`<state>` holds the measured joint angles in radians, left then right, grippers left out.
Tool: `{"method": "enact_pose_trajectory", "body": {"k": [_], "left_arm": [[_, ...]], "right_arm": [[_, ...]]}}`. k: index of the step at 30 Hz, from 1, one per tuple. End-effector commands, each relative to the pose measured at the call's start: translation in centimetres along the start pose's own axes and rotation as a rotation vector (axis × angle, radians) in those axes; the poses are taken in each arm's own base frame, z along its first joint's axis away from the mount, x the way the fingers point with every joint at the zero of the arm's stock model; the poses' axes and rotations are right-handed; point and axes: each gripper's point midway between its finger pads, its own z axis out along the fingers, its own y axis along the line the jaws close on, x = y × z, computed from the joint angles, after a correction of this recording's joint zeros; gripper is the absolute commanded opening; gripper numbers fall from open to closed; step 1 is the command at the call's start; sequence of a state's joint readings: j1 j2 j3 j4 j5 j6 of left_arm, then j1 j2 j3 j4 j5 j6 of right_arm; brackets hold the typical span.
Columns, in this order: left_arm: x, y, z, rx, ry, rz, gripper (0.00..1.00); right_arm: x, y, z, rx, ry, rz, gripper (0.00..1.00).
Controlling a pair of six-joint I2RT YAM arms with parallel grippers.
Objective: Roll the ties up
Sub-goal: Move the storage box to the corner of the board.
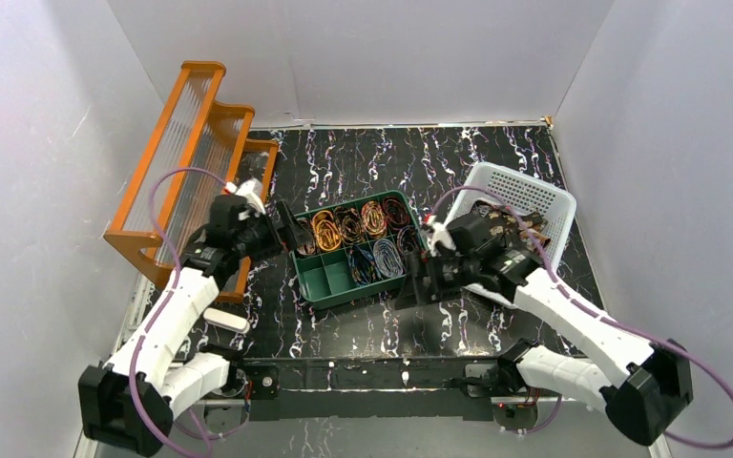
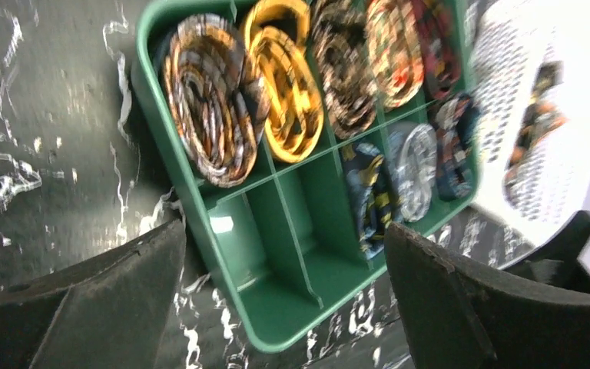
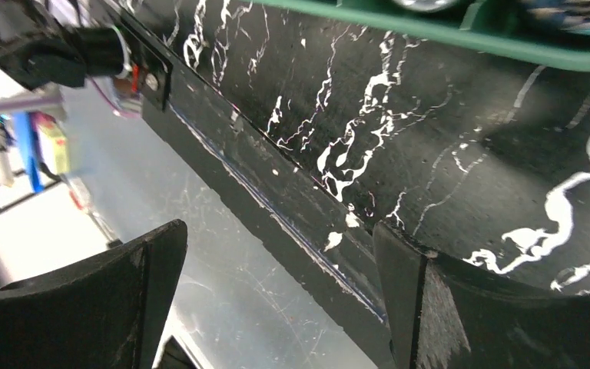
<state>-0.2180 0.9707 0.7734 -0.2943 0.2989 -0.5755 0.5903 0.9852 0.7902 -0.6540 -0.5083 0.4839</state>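
Note:
A green divided tray sits mid-table with several rolled ties coiled in its far and right compartments. From the left wrist they read as a brown-orange coil, a yellow coil and darker ones. Its two near-left compartments are bare. A dark and orange tie lies in the white basket. My left gripper hovers at the tray's left edge, open and holding nothing. My right gripper hangs by the tray's near right corner, open and empty, over the table top.
An orange rack stands at the back left. The white basket is at the right, partly behind my right arm. A small white bar lies near the left arm. The tray rim and the table's front edge show in the right wrist view.

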Motion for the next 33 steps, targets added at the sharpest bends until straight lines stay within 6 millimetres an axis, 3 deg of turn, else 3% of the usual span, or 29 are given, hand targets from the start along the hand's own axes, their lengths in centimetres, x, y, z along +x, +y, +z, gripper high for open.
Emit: {"method": "enact_pose_trajectory", "body": {"k": [1, 5, 7, 13, 16, 22, 28, 33], "left_arm": [[3.8, 0.8, 0.5, -0.169, 0.139, 0.121, 0.98], [4.0, 1.0, 0.3, -0.223, 0.099, 0.108, 0.98], [3.3, 1.5, -0.4, -0.259, 0.057, 0.111, 0.98], [0.6, 3.2, -3.4, -0.408, -0.05, 0.134, 0.98], [-0.5, 3.5, -4.5, -0.457, -0.094, 0.132, 0.98], [-1.6, 4.1, -5.9, -0.501, -0.167, 0.114, 0.98], [-1.4, 3.7, -5.3, -0.487, -0.136, 0.124, 0.98], [-1.2, 3.5, -4.6, -0.474, -0.115, 0.131, 0.98]], "right_arm": [[0.1, 0.5, 3.7, 0.086, -0.029, -0.042, 0.99], [-0.6, 2.9, 7.0, 0.059, -0.076, -0.128, 0.99], [-1.1, 4.6, 8.6, 0.022, -0.12, -0.173, 0.99], [-3.5, 6.8, 12.7, 0.027, -0.316, -0.207, 0.99], [-4.6, 7.0, 14.1, 0.05, -0.371, -0.165, 0.99], [-9.3, 4.3, 15.3, 0.233, -0.566, -0.102, 0.99], [-14.5, 2.0, 18.3, 0.267, -0.517, -0.06, 0.99], [-19.7, 3.5, 20.1, 0.177, -0.535, -0.085, 0.99]]}}
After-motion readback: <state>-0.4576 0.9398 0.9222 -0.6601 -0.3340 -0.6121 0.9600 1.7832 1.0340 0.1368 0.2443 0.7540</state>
